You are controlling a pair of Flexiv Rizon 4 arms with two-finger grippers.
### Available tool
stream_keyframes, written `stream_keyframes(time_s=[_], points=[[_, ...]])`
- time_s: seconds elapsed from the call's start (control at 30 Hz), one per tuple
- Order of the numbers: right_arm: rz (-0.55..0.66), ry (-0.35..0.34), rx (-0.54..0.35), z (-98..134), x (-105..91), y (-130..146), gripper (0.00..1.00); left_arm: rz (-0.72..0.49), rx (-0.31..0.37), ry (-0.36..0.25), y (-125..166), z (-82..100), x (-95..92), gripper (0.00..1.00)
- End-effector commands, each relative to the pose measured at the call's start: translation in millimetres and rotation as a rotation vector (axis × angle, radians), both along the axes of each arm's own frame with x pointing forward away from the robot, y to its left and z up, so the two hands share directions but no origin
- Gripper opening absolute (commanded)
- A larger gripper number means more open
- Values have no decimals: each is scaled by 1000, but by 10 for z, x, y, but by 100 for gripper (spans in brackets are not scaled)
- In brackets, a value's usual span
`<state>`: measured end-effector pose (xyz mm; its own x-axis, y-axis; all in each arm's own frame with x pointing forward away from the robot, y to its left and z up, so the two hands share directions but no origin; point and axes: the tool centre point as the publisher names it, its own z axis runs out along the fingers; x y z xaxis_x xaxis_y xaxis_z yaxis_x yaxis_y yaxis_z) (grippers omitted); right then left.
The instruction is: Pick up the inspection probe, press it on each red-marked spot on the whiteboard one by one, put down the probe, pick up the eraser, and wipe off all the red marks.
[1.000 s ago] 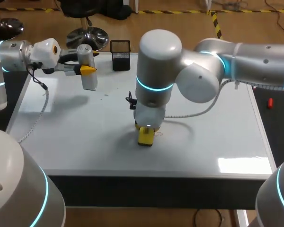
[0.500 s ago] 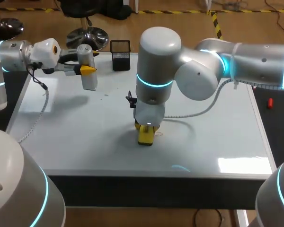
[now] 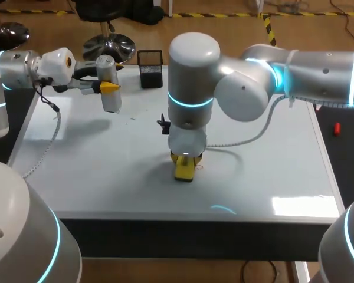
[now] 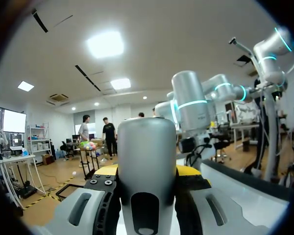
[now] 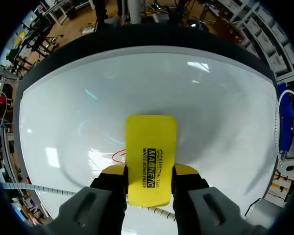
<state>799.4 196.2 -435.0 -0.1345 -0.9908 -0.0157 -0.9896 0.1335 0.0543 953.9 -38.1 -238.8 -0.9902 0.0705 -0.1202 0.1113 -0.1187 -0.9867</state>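
The right gripper (image 3: 184, 164), seen from the head camera, is clenched on the yellow eraser (image 3: 184, 173), which rests on the whiteboard (image 3: 106, 159) near its middle. The left gripper (image 3: 106, 86) hangs above the far left corner, grasping the inspection probe (image 3: 111, 101) beside a black mesh cup (image 3: 150, 68).

From the left wrist, both yellow tips touch the probe's (image 4: 146, 161) sides, well above the board.

From the right wrist, the eraser (image 5: 151, 152) lies flat between the fingers, and a red mark (image 5: 118, 155) shows just beside its edge.

Pressing looks finished and wiping is under way. At least this mark is left, and the probe has not been put down.
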Motion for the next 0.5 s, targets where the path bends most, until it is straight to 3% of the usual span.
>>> stream_keyframes(time_s=[0.03,0.5], points=[[-6,4,-8,-179,9,-115,0,3,2,-1,-5,15,-9,0],[-85,26,-40,-298,-5,-481,0,3,2,-1,-5,15,-9,0]])
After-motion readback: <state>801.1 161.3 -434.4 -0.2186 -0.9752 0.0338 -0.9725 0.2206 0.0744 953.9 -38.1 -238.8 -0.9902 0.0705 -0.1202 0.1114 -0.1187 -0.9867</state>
